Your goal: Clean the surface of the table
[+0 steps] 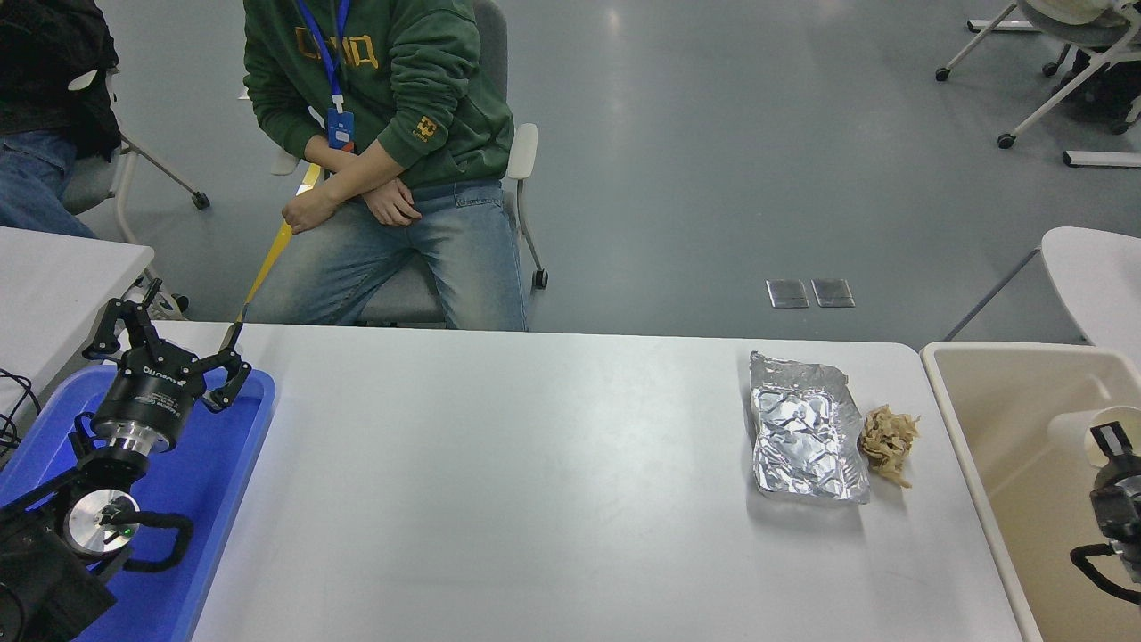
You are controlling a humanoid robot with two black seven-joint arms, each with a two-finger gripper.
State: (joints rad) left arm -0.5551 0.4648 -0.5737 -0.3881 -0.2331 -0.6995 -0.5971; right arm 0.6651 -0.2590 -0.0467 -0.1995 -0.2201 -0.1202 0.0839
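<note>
Table: wide white top with rounded corners, filling the lower middle of the view; mostly bare.
Foil: crumpled silver sheet lying flat on the table near its far right corner.
Wad: tan crumpled clump on the table, just beside the foil's right edge, perhaps touching it.
Bin: beige, open-topped, just off the table's right end.
Cup: pale paper cup on its side over the bin, at the right gripper's tip.
Right gripper: comes in at the right edge, over the bin; only part of it shows. It seems to be at the cup's mouth, but whether its fingers are closed on it I cannot tell.
Left gripper: parked at the lower left above the tray, fingers spread wide, nothing in them.
Tray: blue plastic, on the table's left end, under the left arm.
Person: seated on a chair at the far side, green hoodie and jeans, hands crossed over the lap, a yellow tape line on the floor beside them.
</note>
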